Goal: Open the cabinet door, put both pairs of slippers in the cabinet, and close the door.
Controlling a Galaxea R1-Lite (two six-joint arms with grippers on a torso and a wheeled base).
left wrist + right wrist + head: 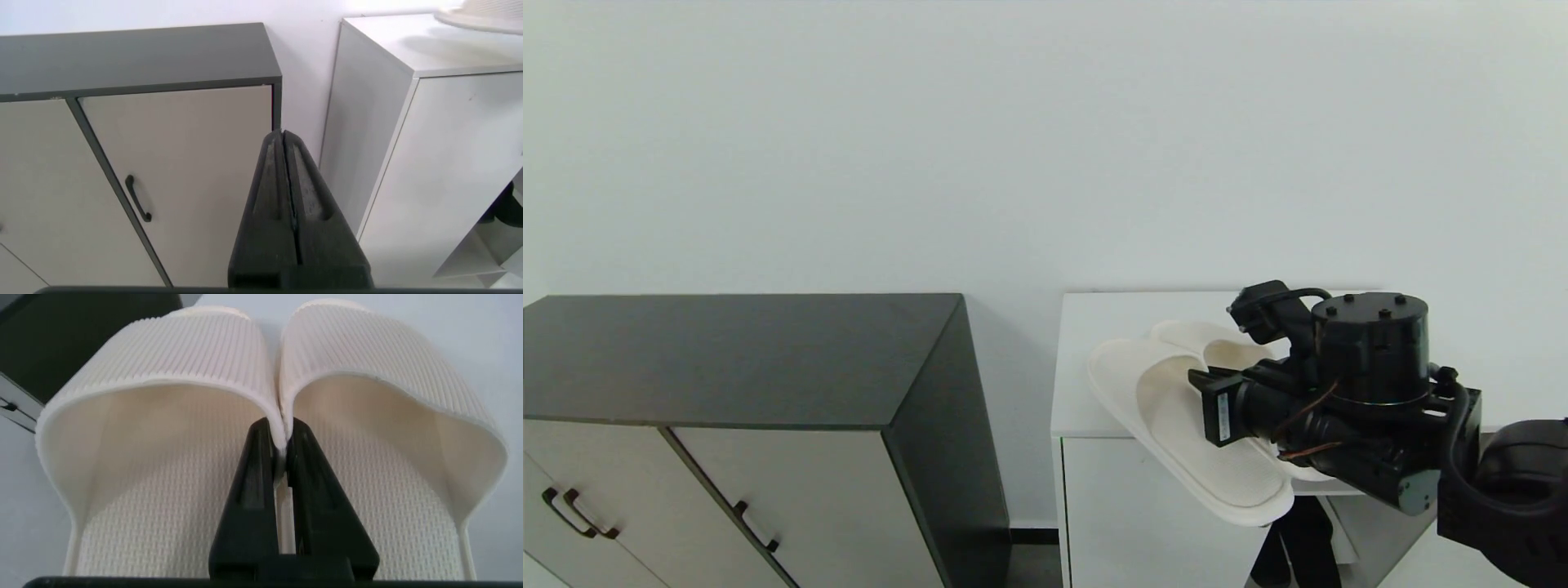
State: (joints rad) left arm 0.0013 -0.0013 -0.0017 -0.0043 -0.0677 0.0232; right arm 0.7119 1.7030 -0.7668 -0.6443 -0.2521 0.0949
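Pinching slipper pair (1172, 408) by inner strap edges with right gripper (283, 449), half off white stand (1086, 327). Got left gripper (283, 151) clenched on nothing, facing shut cabinet door (196, 163). Could drop one: skinny pinch, floppy straps.

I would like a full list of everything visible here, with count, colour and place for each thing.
white cabinet: one, white, at the wall, right side
dark cabinet: one, dark top, beige doors shut, left of the white cabinet
handles: three, black, on the beige doors
slippers: one pair, cream, on the white cabinet's top, overhanging its front edge
wall: one, pale grey, behind both cabinets
right gripper: one, black, shut on the slippers' straps
left gripper: one, black, shut, empty, facing the dark cabinet
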